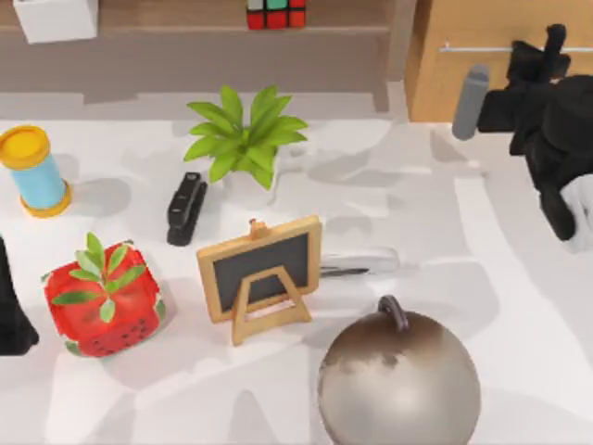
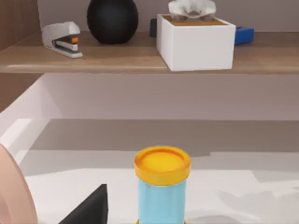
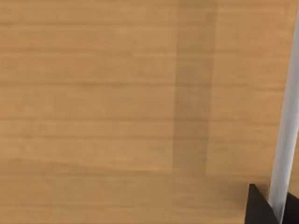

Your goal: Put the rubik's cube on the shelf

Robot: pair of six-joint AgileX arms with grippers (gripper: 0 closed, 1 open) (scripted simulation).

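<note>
Top view: the rubik's cube [image 1: 275, 13] sits on the shelf [image 1: 185, 28] at the far edge, its upper part cut off by the frame, as is a white box [image 1: 56, 19] further left on the same board. The shelf's upright post [image 1: 400, 42] stands beside a light wooden cabinet [image 1: 505, 56] with a silver handle [image 1: 473, 48]. The right gripper [image 1: 556, 42] hangs close to that cabinet front; how its jaws stand cannot be told. The left arm [image 1: 14, 306] shows as a dark shape at the table's left edge. On the white table [image 1: 482, 241] stand a potted plant [image 1: 246, 139], a black stapler [image 1: 185, 209], a blue cylinder with yellow caps [image 1: 35, 171], a strawberry cube [image 1: 104, 298], a small easel chalkboard [image 1: 262, 276] and a grey metallic ball [image 1: 398, 380], partly cut off below.

Left wrist view: the cylinder is close, with the shelf beyond carrying a white stapler [image 2: 61, 39], a black sphere [image 2: 112, 19] and the white box. One dark fingertip [image 2: 88, 207] shows; the jaws' spacing cannot be told.

Right wrist view: cabinet wood and the handle, very close.
</note>
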